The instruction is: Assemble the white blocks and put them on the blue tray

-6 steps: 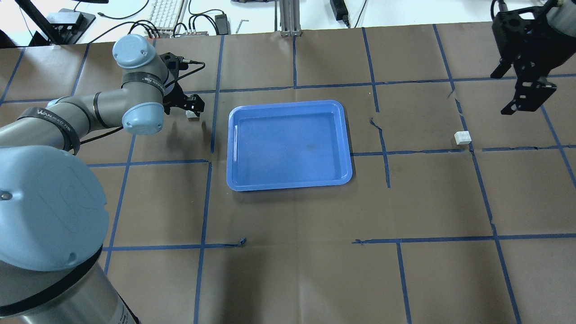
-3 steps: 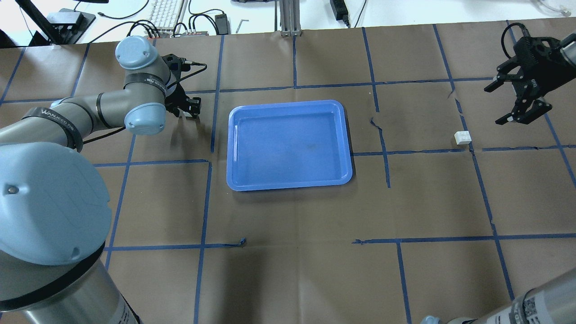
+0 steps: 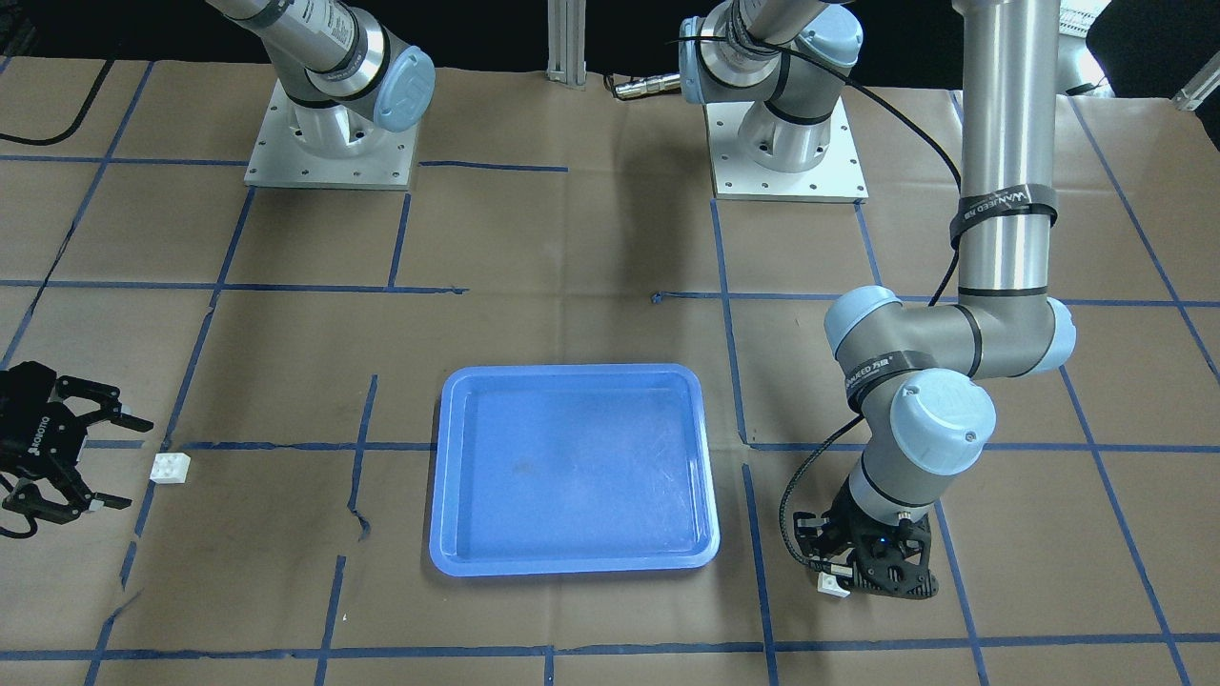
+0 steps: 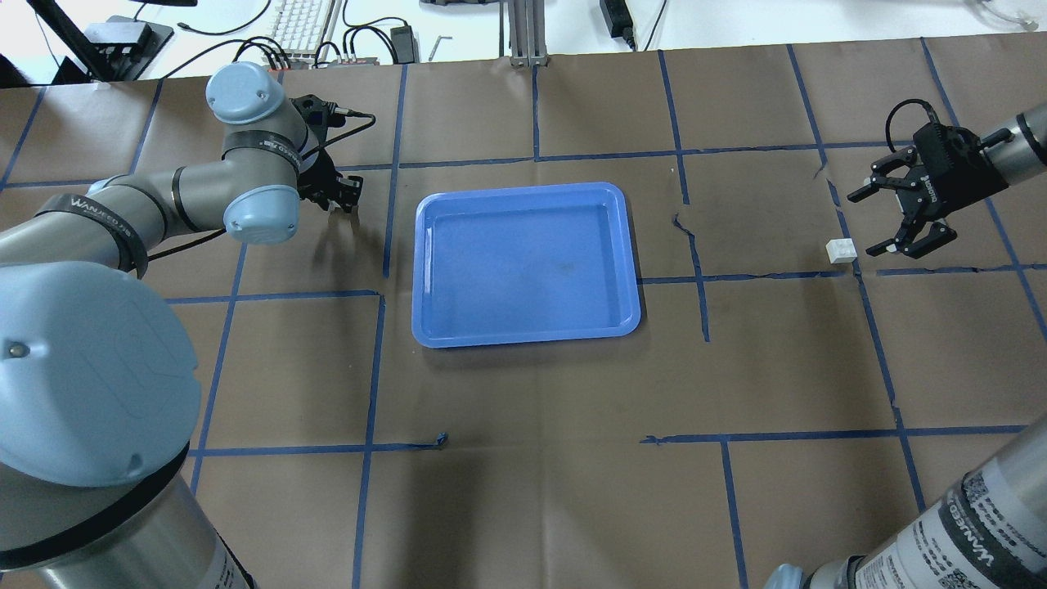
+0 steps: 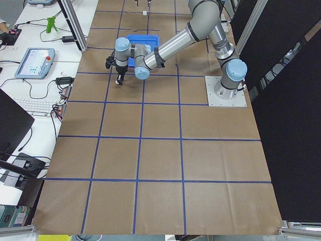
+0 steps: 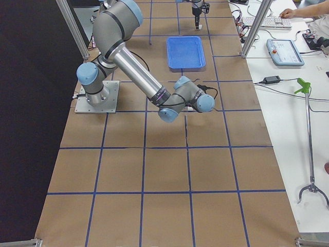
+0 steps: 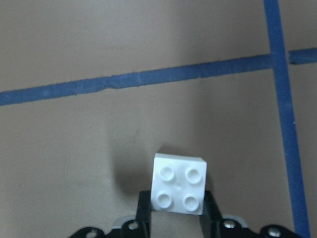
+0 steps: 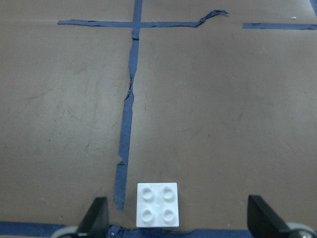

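The blue tray [image 4: 523,190] lies mid-table, empty, and also shows in the front view [image 3: 572,371]. My left gripper [image 4: 343,195] is to the tray's left. In the left wrist view its fingers [image 7: 212,215] are shut on a white block [image 7: 179,189], studs up, low over the paper. This block also shows in the front view [image 3: 835,585]. The other white block [image 4: 840,249] sits on the paper far right of the tray, on a tape line. My right gripper [image 4: 862,224] is open, just right of that block and not touching it. In the right wrist view that block [image 8: 157,204] sits between the spread fingers [image 8: 97,218].
Brown paper with blue tape grid lines covers the table. Torn tape strips [image 4: 694,245] lie between the tray and the right block. A keyboard and cables [image 4: 303,24] lie beyond the far edge. The two arm bases [image 3: 329,143] stand at the robot's side.
My right arm has come down and in from the upper right, so its open gripper is now beside the right block. My left gripper has barely moved, and its block is now hidden in the overhead view.
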`<state>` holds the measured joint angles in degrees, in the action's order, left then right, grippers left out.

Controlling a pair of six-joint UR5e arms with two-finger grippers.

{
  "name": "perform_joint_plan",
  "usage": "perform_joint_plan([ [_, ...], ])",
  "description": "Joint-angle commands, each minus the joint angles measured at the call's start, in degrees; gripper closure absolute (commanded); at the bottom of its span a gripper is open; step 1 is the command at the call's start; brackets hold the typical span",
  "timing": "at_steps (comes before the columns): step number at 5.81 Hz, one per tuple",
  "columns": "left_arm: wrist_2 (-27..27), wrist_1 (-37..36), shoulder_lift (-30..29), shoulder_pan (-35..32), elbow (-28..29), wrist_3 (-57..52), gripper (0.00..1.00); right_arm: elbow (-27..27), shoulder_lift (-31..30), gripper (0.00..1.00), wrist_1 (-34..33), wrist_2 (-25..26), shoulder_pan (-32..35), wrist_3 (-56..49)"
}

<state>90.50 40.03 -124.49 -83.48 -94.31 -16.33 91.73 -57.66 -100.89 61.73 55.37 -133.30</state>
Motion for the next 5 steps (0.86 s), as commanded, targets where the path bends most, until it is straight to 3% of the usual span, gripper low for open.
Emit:
perform_joint_plan([
  [1, -0.15, 1.09, 3.88, -2.45, -1.3, -10.22, 0.9, 2.64, 1.24, 0.0, -1.84, -0.03, -1.04, -2.31],
  [2, -0.07, 3.54, 6.52, -8.05, -1.57, -20.21, 0.9, 3.62, 1.24, 0.0, -2.81, 0.06, -1.22, -2.66],
  [3, 0.2, 4.26, 7.24, -14.11, -1.66, -26.06, 0.9, 3.63, 1.24, 0.09, -2.91, -0.03, -1.31, -2.58],
  [5, -0.33, 4.09, 6.63, -20.29, -4.11, -42.81, 0.89, 3.54, 0.98, 0.44, -3.09, -0.03, -1.23, -2.66],
])
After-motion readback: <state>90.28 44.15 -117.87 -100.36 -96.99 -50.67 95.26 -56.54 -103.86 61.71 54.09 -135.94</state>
